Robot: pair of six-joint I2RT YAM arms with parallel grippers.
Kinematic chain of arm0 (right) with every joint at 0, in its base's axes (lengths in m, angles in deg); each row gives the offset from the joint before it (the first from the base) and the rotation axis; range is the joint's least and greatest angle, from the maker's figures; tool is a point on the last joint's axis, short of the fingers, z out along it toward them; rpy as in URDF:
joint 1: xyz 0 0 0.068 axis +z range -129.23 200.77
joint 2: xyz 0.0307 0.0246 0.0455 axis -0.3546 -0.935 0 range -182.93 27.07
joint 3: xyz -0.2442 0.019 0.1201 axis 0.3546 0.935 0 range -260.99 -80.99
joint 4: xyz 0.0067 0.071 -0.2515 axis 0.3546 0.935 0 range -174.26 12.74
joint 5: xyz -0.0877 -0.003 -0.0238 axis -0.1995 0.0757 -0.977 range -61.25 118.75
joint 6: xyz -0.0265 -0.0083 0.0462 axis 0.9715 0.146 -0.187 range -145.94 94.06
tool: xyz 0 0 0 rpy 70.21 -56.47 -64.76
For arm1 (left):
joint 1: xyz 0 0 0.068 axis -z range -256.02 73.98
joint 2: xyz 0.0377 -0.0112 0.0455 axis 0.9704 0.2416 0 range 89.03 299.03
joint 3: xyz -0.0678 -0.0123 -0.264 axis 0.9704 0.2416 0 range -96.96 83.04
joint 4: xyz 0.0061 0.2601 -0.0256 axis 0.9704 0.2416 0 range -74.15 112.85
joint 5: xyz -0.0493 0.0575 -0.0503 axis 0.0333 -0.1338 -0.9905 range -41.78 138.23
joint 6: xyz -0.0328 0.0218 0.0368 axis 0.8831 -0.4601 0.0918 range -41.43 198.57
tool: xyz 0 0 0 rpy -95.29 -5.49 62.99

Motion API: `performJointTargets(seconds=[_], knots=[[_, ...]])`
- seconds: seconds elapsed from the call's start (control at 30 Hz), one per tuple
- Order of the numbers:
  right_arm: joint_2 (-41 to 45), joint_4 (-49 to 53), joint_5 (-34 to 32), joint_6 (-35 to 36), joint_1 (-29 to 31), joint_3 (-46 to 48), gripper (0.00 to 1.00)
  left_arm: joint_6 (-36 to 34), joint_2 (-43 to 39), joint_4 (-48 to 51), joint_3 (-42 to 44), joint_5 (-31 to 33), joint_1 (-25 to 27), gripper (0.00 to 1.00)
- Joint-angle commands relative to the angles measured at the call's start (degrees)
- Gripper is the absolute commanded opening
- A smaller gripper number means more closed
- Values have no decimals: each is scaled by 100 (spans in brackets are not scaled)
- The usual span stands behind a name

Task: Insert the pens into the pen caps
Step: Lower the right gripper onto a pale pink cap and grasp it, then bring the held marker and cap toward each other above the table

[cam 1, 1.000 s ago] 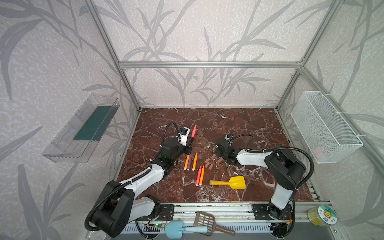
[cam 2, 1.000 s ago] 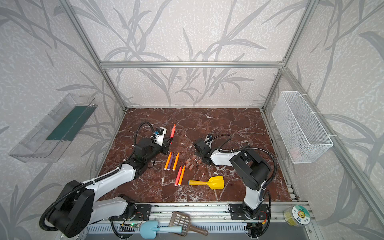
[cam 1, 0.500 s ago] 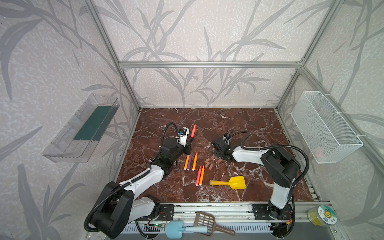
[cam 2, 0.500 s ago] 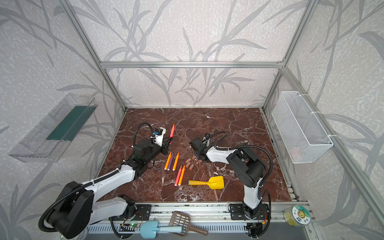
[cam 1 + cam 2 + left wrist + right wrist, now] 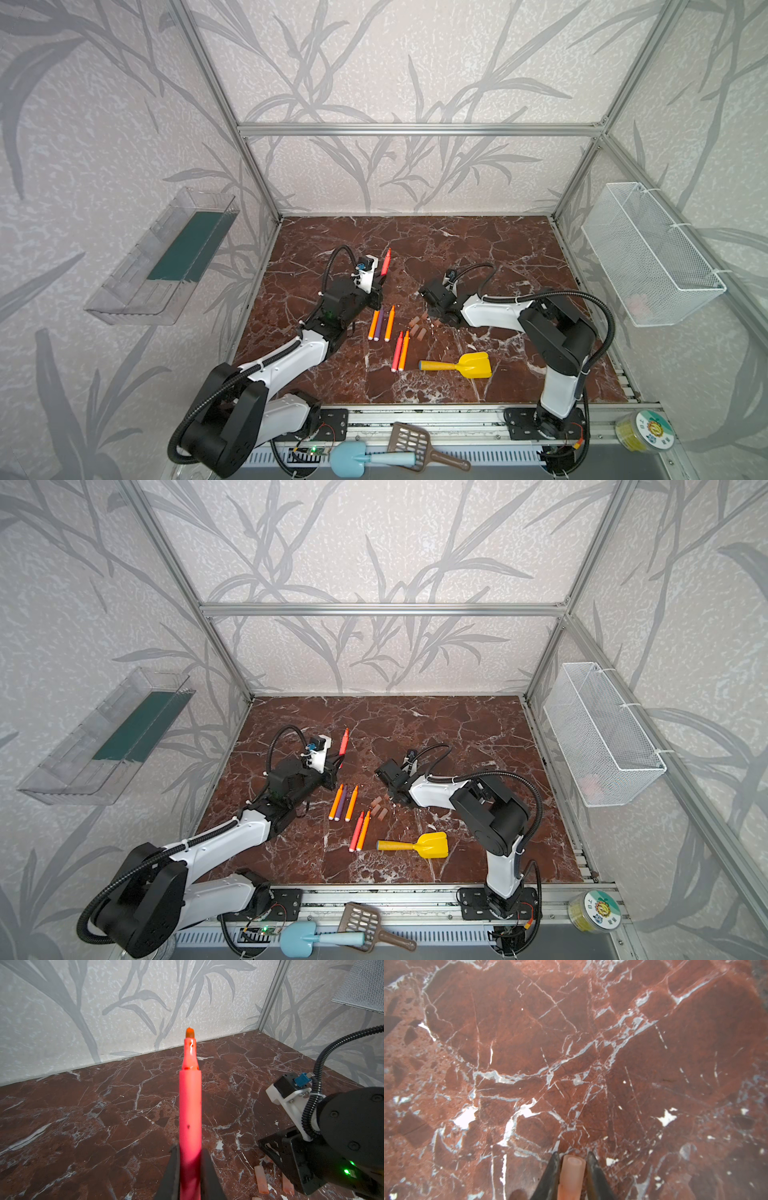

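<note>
Pens (image 5: 379,323) of thin plastic, one orange, one purple and one orange, lay side by side on the red-brown marble tabletop (image 5: 498,249), behind and to the left of the yellow plastic toy shovel (image 5: 457,365), with their pointed tips aimed at the back wall. Farther behind the shovel on that same side, the left gripper (image 5: 190,1151) was clenched on a red-pink pen (image 5: 190,1105). Its black fingers (image 5: 173,1167) pinched the lower barrel, and the pen was raised off the marble with its orange tip pointing away. A second red-pink pen (image 5: 397,351) and an orange pen (image 5: 404,350) lay together just left of the shovel's handle. Behind the handle sat a loose cluster of short, translucent pinkish-tan pen caps (image 5: 417,326). Just right of that cluster and still behind the shovel, the right gripper (image 5: 573,1156) reached down to the marble. In the right wrist view its dark fingers (image 5: 550,1174) were closing around one cap (image 5: 572,1176), open end facing outward. Whether that cap rested on the marble or was lifted could not be told.
</note>
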Motion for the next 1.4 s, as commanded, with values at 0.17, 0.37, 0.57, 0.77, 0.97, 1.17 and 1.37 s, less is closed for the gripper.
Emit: performJointTargets(seconds=[0.17, 0.37, 0.57, 0.77, 0.97, 1.17, 1.37], knots=[[-110, 284, 38, -55, 89, 27, 23, -94, -110, -249, 117, 167, 21, 0], [-85, 440, -111, -167, 89, 22, 14, 63, -167, -542, 259, 272, 19, 0], [255, 209, -177, -184, 81, 292, 13, 457, -31, -300, 20, 302, 16, 0], [925, -54, -263, 71, 58, 400, 13, 1059, -653, 1050, -237, -420, 17, 0], [2152, -887, -263, 753, -25, 421, 12, 1905, -1091, 1376, -17, -952, 159, 0], [2843, -1958, -294, 1021, -16, 679, 10, 2655, -1086, 1413, -2, -1076, 776, 0], [3830, -2825, 194, 707, -357, 2078, 11, 3103, -919, 701, 376, -737, 1612, 0]])
